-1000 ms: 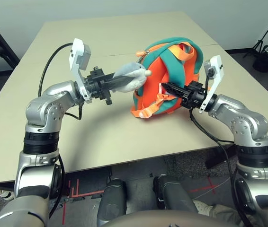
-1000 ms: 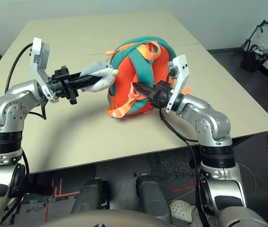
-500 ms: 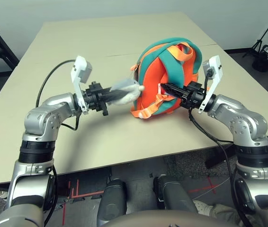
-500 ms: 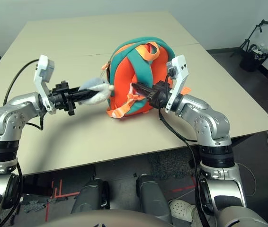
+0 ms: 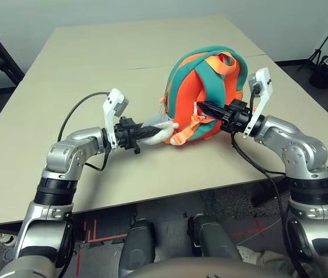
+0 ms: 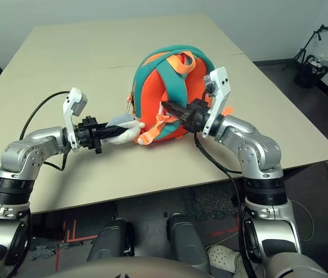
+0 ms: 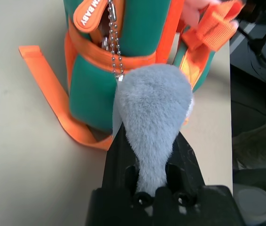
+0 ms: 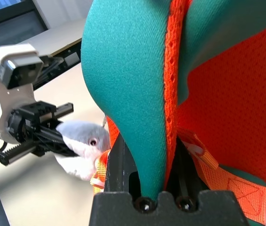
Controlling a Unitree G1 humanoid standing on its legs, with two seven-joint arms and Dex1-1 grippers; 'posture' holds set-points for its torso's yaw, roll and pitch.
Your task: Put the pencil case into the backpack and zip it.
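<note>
The teal and orange backpack (image 5: 206, 87) stands upright at the table's middle right, orange back panel facing me. Its grey plush shark charm (image 5: 161, 128) hangs by a ball chain (image 7: 113, 42) from the orange zip pull (image 7: 89, 14). My left gripper (image 5: 151, 132) is shut on the shark charm (image 7: 154, 103), low over the table just left of the backpack. My right gripper (image 5: 202, 106) is shut on a teal shoulder strap (image 8: 137, 94) at the back panel. The pencil case is out of view.
Loose orange straps (image 5: 182, 134) trail on the table (image 5: 94, 63) at the backpack's base. The table's front edge (image 5: 152, 198) runs close below both arms. Dark equipment stands (image 5: 325, 58) are on the floor at the far right.
My left gripper has carried the shark charm straight down, to a hand's width above the table by the backpack's base. The right gripper holds its place on the strap.
</note>
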